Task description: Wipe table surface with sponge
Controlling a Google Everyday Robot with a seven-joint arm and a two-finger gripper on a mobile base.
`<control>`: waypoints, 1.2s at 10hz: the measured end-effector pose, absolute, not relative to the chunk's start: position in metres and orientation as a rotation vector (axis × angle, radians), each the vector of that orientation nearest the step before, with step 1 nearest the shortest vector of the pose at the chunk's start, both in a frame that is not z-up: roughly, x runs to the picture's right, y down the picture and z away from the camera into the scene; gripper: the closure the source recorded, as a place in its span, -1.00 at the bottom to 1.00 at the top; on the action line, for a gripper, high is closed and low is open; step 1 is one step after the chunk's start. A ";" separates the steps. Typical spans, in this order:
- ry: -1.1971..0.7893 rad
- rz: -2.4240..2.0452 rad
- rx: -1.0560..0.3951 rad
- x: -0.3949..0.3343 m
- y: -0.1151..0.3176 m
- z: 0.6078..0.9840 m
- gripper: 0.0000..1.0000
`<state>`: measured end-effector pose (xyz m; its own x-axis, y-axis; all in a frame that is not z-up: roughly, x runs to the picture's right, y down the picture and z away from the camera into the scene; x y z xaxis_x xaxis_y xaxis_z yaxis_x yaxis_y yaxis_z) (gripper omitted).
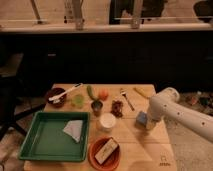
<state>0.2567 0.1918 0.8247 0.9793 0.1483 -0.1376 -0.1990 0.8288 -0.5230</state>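
The blue sponge (141,118) is held just above the right part of the light wooden table surface (135,147), just right of the white cup (107,121). My gripper (149,123) comes in from the right on a white arm, points down at the tabletop and is shut on the sponge, whose left side sticks out beside it. A small dark mark (163,161) is printed near the table's front right corner.
A green tray (30,145) with a pale folded cloth (74,130) fills the front left. An orange plate (94,156) holds a tan-and-dark block (106,149). Behind them are a dark bowl (55,96), a green cup (77,101), an orange fruit (103,94), a fork (126,99) and a banana (142,92).
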 end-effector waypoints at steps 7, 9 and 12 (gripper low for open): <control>0.148 0.005 -0.677 0.248 0.217 0.829 1.00; 0.135 -0.003 -0.700 0.246 0.224 0.826 1.00; 0.155 -0.013 -0.706 0.255 0.225 0.821 1.00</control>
<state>0.2554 0.2253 0.8210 0.9884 -0.0640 -0.1380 -0.0411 0.7611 -0.6474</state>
